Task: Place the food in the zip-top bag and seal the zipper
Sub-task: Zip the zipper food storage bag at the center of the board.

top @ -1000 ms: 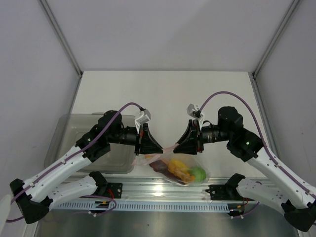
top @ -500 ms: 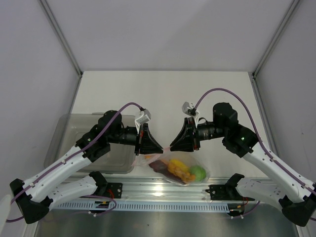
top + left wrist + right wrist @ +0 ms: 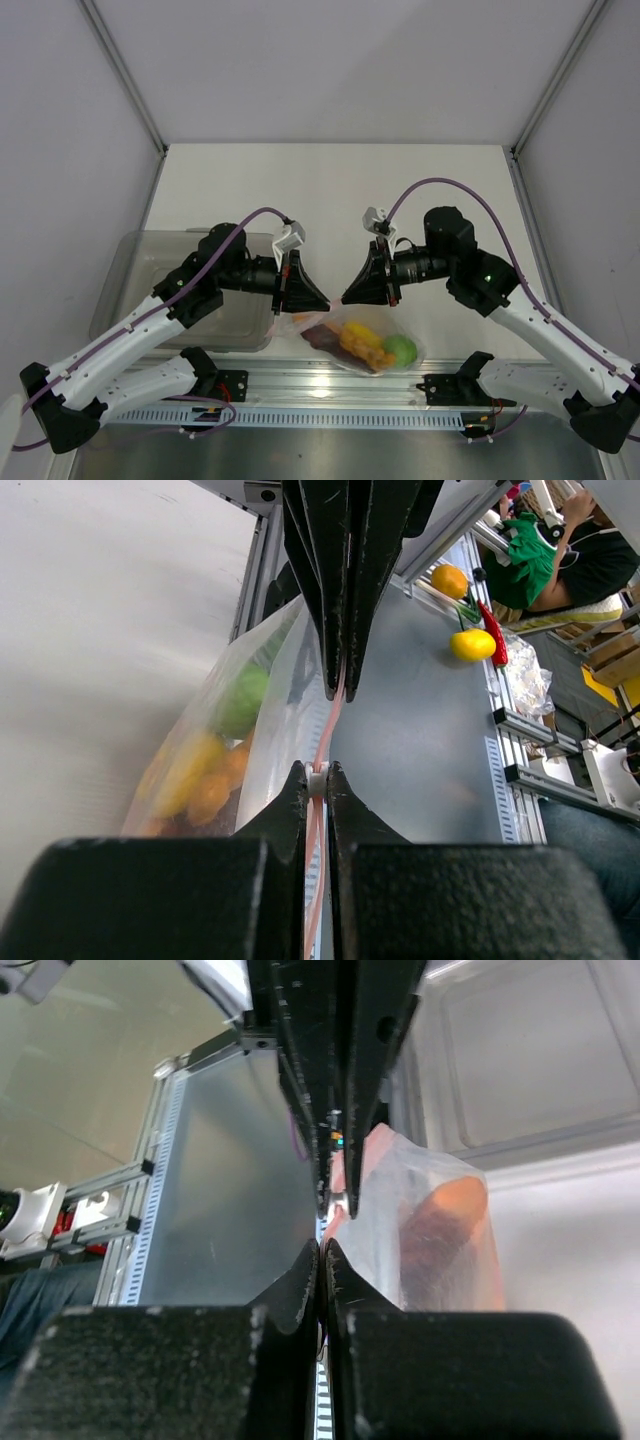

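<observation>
The zip-top bag (image 3: 372, 362) hangs between my two grippers above the table's near edge. Inside it are the dark-red slice (image 3: 322, 338), yellow-orange pieces (image 3: 361, 342) and the lime-green fruit (image 3: 401, 349). My left gripper (image 3: 326, 300) is shut on the zipper (image 3: 336, 702) at its white slider (image 3: 317, 780). My right gripper (image 3: 346, 298) is shut on the same pinkish strip, tip to tip with the left one. In the right wrist view my right gripper (image 3: 321, 1247) pinches the strip, with the bag (image 3: 450, 1260) and the slice (image 3: 440, 1225) to its right.
A grey translucent bin (image 3: 165, 290) stands at the left under my left arm, and shows in the right wrist view (image 3: 530, 1050). An aluminium rail (image 3: 320, 385) runs along the near edge below the bag. White walls enclose the table.
My right gripper has slid left along the zipper until it almost meets the left gripper. The left arm and the bag have stayed in place.
</observation>
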Motion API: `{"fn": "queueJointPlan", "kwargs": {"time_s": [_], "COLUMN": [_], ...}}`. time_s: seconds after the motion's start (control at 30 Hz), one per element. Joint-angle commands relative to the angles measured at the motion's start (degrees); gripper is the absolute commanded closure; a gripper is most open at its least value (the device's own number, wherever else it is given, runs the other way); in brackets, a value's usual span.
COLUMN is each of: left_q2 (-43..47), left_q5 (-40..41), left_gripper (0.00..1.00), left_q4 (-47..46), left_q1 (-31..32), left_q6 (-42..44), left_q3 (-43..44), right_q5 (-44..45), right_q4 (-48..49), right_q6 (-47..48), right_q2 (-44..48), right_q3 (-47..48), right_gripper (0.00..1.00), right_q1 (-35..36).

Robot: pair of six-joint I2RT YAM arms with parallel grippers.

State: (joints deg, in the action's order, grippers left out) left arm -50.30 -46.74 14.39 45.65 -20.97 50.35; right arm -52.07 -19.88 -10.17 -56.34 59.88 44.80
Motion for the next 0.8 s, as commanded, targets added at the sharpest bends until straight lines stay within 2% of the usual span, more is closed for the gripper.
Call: {"fn": "queueJointPlan", "kwargs": {"time_s": [0.0,0.07,0.1,0.33,0.77], "left_q2": [0.5,0.6,0.6,1.8,4.7], "left_q5": [-0.6,-0.5,-0.5,0.9,2.6], "left_gripper": [0.99,0.99,0.99,1.0,0.99], "left_q4": [-1.1,-0.9,-0.8,1.7,4.9], "left_q1": [-0.4,-0.5,-0.5,-1.2,-2.3], "left_q6": [-0.4,-0.2,-0.1,0.6,1.5], "left_q3": [0.9,0.8,0.8,0.6,-1.7], "right_q5": [6.6,12.8,19.1,33.3,47.5], "right_q4": [-2.4,-2.8,-2.4,-2.4,-1.9], "right_q6": [1.3,0.5,0.1,-1.7,-6.1], "right_q2": [-1.0,-0.4,0.2,3.1,6.3], "right_q3": [3.7,3.8,3.3,3.6,4.0], "right_gripper": [1.0,1.0,1.0,1.0,1.0], "right_q1": [0.6,1.0,0.9,-1.3,-7.2]}}
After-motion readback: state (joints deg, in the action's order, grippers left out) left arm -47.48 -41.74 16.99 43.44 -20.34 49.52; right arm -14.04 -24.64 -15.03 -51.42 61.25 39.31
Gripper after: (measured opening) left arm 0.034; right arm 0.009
